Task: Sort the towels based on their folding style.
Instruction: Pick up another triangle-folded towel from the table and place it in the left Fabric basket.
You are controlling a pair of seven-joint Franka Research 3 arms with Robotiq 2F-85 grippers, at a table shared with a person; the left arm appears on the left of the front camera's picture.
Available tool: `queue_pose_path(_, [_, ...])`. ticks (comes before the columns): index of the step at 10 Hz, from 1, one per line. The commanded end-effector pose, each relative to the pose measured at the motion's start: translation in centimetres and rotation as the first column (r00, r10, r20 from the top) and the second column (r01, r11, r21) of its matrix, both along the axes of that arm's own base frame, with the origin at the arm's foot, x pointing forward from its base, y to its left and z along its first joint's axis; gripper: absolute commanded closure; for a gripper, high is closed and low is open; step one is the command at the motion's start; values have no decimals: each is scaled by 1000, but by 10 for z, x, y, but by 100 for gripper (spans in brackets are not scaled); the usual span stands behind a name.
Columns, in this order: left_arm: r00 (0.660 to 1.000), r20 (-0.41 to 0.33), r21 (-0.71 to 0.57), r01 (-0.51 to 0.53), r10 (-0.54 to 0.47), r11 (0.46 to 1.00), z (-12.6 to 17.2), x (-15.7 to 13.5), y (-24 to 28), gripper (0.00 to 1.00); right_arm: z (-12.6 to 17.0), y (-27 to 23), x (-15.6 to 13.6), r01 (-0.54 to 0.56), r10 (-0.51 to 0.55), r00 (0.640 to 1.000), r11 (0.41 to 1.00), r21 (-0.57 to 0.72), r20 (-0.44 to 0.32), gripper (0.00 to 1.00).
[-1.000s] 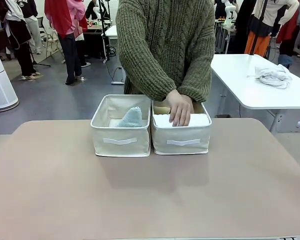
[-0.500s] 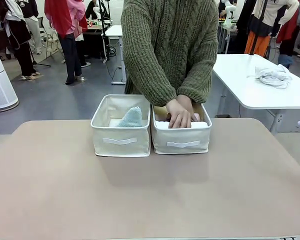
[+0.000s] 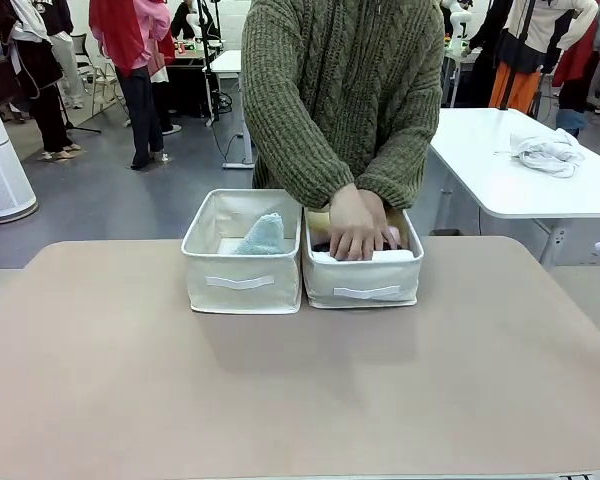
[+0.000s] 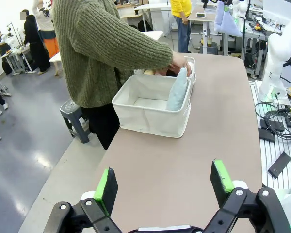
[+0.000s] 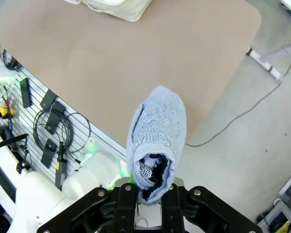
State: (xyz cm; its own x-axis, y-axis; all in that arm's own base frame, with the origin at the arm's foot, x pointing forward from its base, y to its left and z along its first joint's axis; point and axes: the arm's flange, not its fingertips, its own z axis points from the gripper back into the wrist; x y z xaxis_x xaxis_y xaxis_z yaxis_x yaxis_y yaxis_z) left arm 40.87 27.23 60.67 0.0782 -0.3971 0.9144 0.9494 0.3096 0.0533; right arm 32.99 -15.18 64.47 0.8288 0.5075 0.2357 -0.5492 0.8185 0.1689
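Towels lay in both bins: you could see the mint green cone standing upright in the left bin, and the person's hands pressing on the white roll in the right bin. Your right gripper was clamped on the light blue cone, above the table. Your left gripper hung over the tabletop, jaws spread wide, gripping nothing.

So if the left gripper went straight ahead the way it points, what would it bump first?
Probably the near fabric bin, unless the left gripper meets the table first; depth is unclear.
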Motion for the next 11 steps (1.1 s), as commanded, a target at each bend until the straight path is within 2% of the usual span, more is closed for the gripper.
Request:
queue_pose_path(1, [1000,4,0,0,0,1000,1,-1,0,0,0,1,-1,0,0,1000,1000,-4,0,100])
queue_pose_path(3, [1000,4,0,0,0,1000,1,-1,0,0,0,1,-1,0,0,1000,1000,-4,0,100])
queue_pose_path(4, [1000,4,0,0,0,1000,1,-1,0,0,0,0,0,0,0,1000,1000,0,0,83])
queue_pose_path(11, [1000,4,0,0,0,1000,1,-1,0,0,0,0,0,0,0,1000,1000,0,0,83])
